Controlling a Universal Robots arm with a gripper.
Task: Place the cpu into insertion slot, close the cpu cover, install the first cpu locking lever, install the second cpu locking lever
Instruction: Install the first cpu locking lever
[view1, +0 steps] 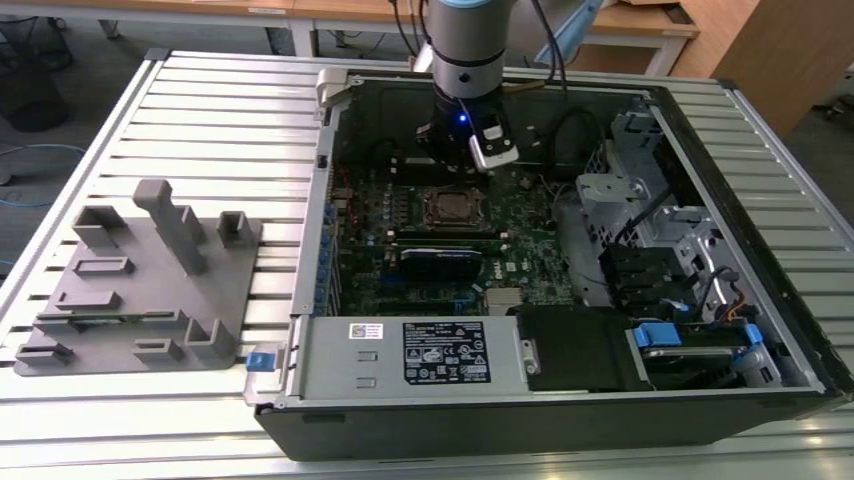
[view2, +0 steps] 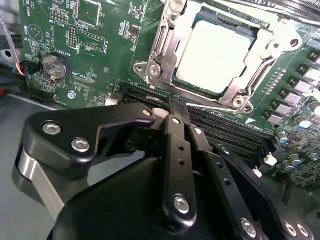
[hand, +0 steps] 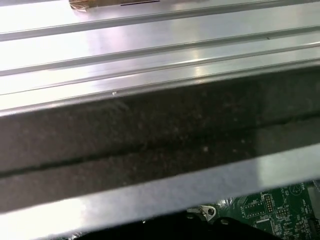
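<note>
Black sheet metal forms the open computer case (view1: 561, 420), laid flat on a ribbed aluminium table (view1: 214, 110). Inside it a green circuit board (view2: 100, 50) is seen, carrying the square insertion slot (view2: 156, 35). The flat, dull silver cpu (view2: 212, 55) is seated there, framed by the thin metal cpu cover (view2: 240, 92). The gripper (view2: 175, 102) is held just beside the slot, fingers (view2: 176, 145) pressed together, empty.

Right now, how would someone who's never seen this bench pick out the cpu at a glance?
Start with the open computer case on the slatted table and find the green circuit board inside it. Near the board's middle sits a silvery metal frame, the cpu cover. The cpu is the pale, flat square showing through that frame's cut-out, plain and smooth unlike the busy board around it.
</note>
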